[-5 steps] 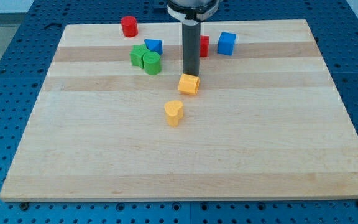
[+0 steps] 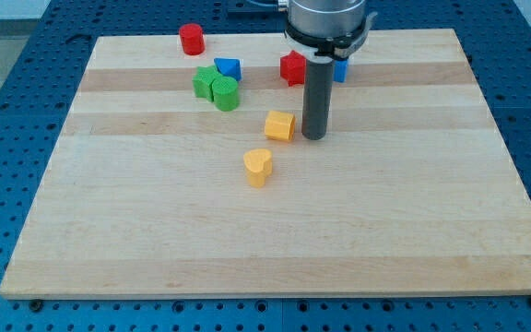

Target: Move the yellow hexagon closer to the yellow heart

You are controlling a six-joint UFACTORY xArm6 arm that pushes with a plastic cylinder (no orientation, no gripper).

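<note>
My tip rests on the wooden board just to the view's right of the yellow hexagon, close beside it — whether they touch I cannot tell. It is a plain rod, with no jaws to spread or press. The yellow heart lies just below and left of the hexagon, apart from it. Toward the upper left sit a red cylinder, two green blocks touching, and a small blue block. Behind the rod are a red block and a blue block. No readable writing shows.
</note>
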